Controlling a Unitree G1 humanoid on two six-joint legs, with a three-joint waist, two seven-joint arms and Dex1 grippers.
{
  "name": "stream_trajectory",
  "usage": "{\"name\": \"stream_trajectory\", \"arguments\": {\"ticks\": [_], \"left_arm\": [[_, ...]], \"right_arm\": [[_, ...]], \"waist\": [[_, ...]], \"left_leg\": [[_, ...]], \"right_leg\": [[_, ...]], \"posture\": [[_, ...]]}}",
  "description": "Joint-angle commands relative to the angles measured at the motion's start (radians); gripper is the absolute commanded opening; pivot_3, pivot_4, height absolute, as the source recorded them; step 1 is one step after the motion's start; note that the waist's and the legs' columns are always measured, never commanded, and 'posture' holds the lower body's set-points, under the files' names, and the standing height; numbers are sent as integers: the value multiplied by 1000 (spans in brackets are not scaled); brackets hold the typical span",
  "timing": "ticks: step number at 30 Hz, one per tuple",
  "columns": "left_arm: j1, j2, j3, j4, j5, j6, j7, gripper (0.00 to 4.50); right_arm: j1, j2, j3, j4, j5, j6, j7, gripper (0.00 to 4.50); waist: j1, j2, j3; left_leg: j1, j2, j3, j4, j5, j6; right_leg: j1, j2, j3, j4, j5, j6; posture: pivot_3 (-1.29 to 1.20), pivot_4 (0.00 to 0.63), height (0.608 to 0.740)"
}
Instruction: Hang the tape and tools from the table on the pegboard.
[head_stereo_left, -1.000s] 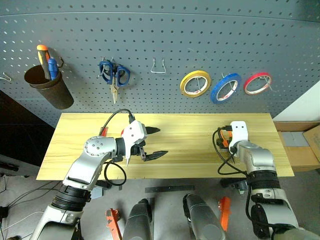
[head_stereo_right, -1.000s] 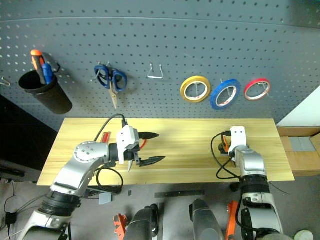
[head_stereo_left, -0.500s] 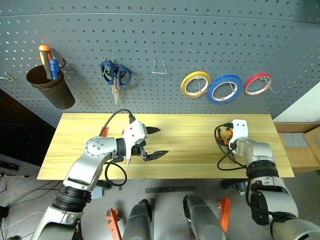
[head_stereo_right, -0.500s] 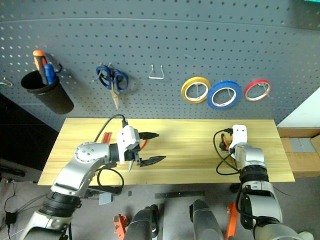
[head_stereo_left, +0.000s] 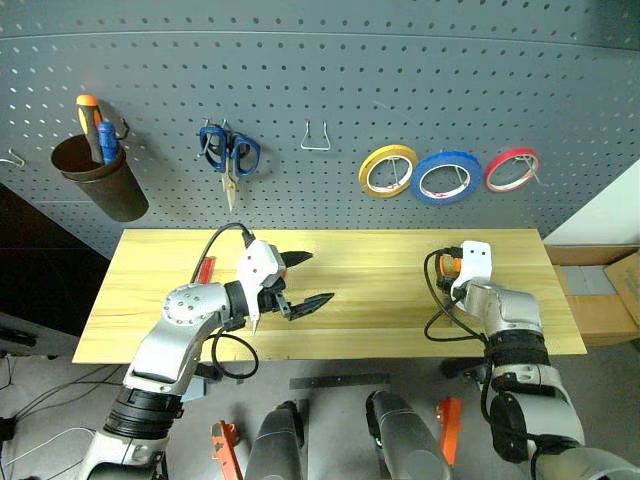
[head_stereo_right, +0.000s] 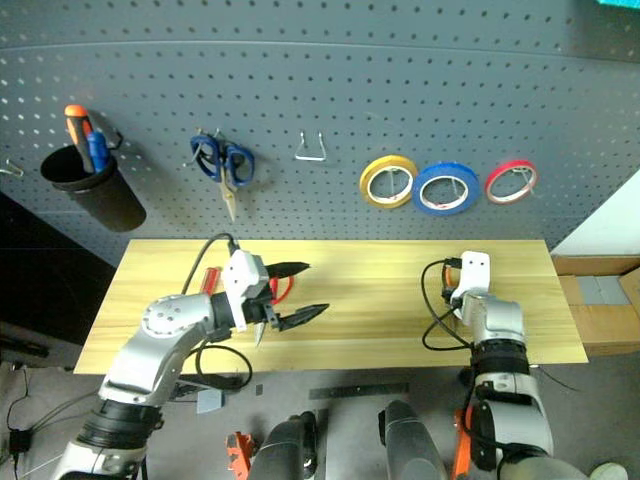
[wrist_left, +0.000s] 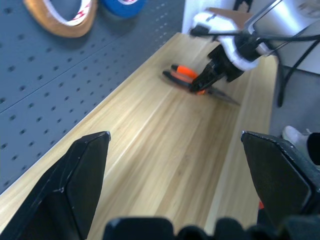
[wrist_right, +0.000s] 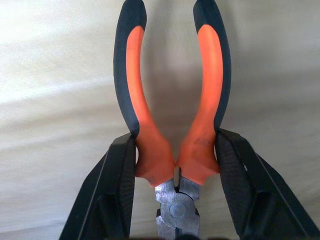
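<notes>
The right pincer (wrist_right: 175, 165) has closed from open onto the pliers (wrist_right: 172, 100), clamping both handles near the pivot; they seem barely off the tabletop (head_stereo_left: 380, 300). Hanging them on the pegboard (head_stereo_left: 400, 90) comes next. The left pincer (head_stereo_left: 300, 280) stays open, empty.

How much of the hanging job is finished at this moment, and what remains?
Done: the blue tape roll hangs on the pegboard. In hand: the right tool closes around the pliers on the table. Left: red-handled items lie by the open left tool.
</notes>
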Motion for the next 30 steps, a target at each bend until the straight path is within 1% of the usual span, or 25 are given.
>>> {"name": "stream_trajectory", "arguments": {"ticks": [1,6,8,11,15,18,20,23,30], "left_arm": [[17,10,76,-46,-72,-13,-10,4500],[45,12,136,-74,-115,-2,2,4500],[54,11,158,-88,-139,9,9,4500],[55,9,179,-101,-170,25,21,4500],[40,6,201,-106,-196,45,47,4500],[29,1,253,-122,-244,67,90,4500],[26,0,266,-128,-254,71,106,4500],[53,5,295,-152,-257,68,131,4500],[91,8,323,-196,-257,64,166,4500]], "right_arm": [[60,45,75,-381,35,135,-9,1850],[155,112,193,-774,47,318,-36,1850],[161,133,243,-893,48,373,-53,1850],[138,135,297,-967,38,398,-58,1850],[78,113,332,-974,30,380,-44,1850],[-14,84,350,-919,23,312,-20,1850],[-44,76,351,-883,20,280,-9,1850],[-109,85,367,-776,11,165,14,1850],[-239,134,387,-591,-14,-23,40,1850]], "waist": [[1,0,0],[3,0,0],[4,0,0],[4,0,-1],[3,-1,-2],[3,-1,-2],[3,-1,-3],[3,-2,-5],[10,-4,-7]], "left_leg": [[-1,0,0,0,0,0],[-1,0,-2,0,0,0],[-1,0,-3,0,0,0],[-1,0,-4,1,0,0],[-1,-1,-4,1,0,0],[-1,-1,-4,1,0,0],[-1,-1,-4,1,0,0],[-1,0,-5,0,0,0],[-1,-1,-5,0,0,0]], "right_leg": [[-1,0,0,1,0,0],[0,0,-1,2,0,0],[-1,0,-2,2,0,0],[-1,0,-3,2,0,0],[0,0,-3,2,0,0],[-1,0,-3,2,0,0],[-1,0,-4,2,0,0],[-1,0,-5,1,0,0],[-1,0,-5,1,0,0]], "posture": [[-159,245,740],[-156,243,740],[-156,241,740],[-155,236,740],[-149,230,740],[-135,222,740],[-127,220,740],[-103,211,740],[-57,185,740]]}}
